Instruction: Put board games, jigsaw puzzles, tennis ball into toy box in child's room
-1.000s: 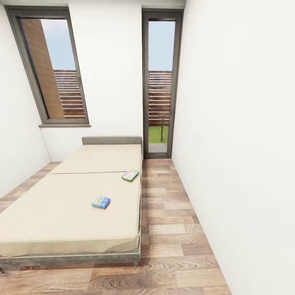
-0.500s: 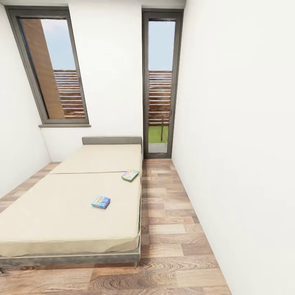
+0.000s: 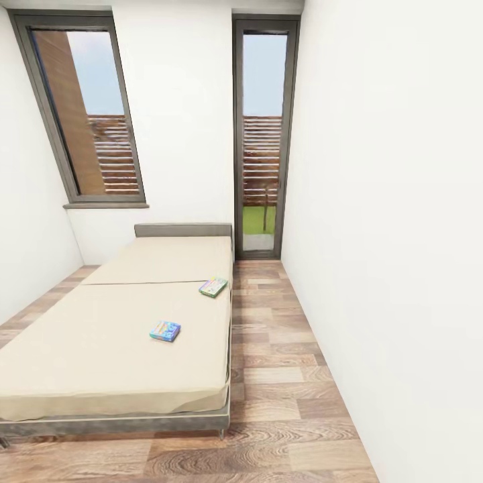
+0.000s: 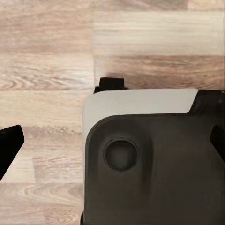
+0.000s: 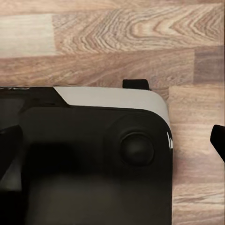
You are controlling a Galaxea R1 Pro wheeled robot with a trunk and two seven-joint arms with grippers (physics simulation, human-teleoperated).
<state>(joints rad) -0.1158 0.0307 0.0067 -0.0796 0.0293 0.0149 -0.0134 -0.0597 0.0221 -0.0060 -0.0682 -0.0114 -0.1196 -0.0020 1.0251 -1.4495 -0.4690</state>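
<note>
While my head camera looks down the narrow white-walled child's room (image 3: 376, 201), I see the wide low bed with its plain beige mattress and dark grey frame (image 3: 100, 349) filling the side from about seven to eleven o'clock, its low grey headboard (image 3: 182, 230) against the far wall. Two of the thin flat printed board game boxes lie on the mattress, well apart from each other: the mostly blue, rainbow-edged one (image 3: 165, 331) sits near the middle of the view, and the green-and-white one (image 3: 213, 287) lies beyond it toward one o'clock, close to the bed's edge by the aisle. A strip of wood-plank floor (image 3: 282, 376) runs from five o'clock up to the tall dark-framed glass door (image 3: 261, 141) at twelve, and a slanted dark-framed window (image 3: 84, 111) stands at ten o'clock.

My left wrist camera points down at the same plank floor (image 4: 47, 70) over the robot's dark grey and white base corner (image 4: 150, 164); two black fingertips show at the frame's left and right edges. My right wrist camera shows the matching base corner (image 5: 89, 159) and floor (image 5: 112, 37), with a black fingertip (image 5: 218, 140) at its left and right edges. For both grippers the fingers stand apart
</note>
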